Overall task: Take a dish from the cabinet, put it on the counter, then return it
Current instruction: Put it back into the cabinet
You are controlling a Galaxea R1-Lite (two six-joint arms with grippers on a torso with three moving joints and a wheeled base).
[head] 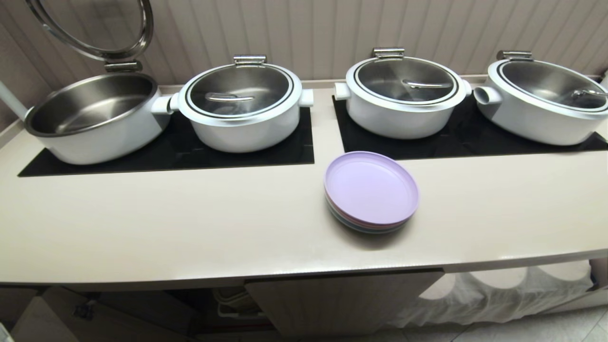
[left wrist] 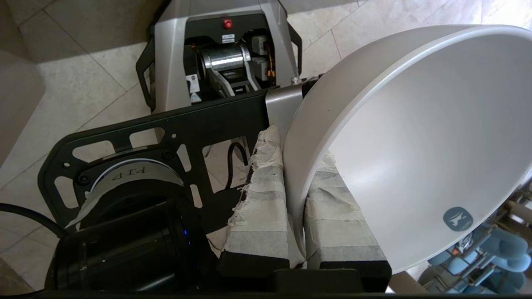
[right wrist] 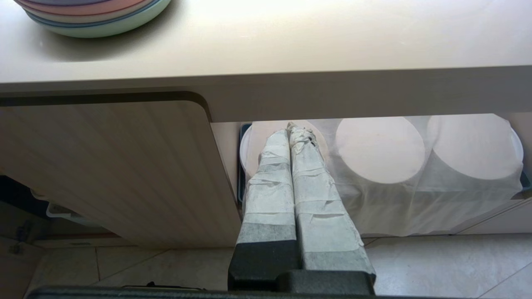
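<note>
The dish [left wrist: 415,145] is a plain white bowl, tilted on its side over the tiled floor in the left wrist view. My left gripper [left wrist: 293,145] is shut on its rim, one taped finger inside and one outside. Neither gripper shows in the head view. My right gripper [right wrist: 291,129] is shut and empty, held below the front edge of the counter [right wrist: 291,37]. It points at the cabinet beside the ribbed door [right wrist: 116,166]. The beige counter [head: 190,223] runs across the head view, with the cabinet door [head: 342,299] under it.
A stack of mixed-colour plates [head: 370,192] sits mid-counter. Several white pots, such as one with a glass lid [head: 240,107], stand on black inset panels [head: 166,152]. White discs under a thin cloth [right wrist: 380,149] fill the right shelf. The robot base [left wrist: 224,54] stands beyond the dish.
</note>
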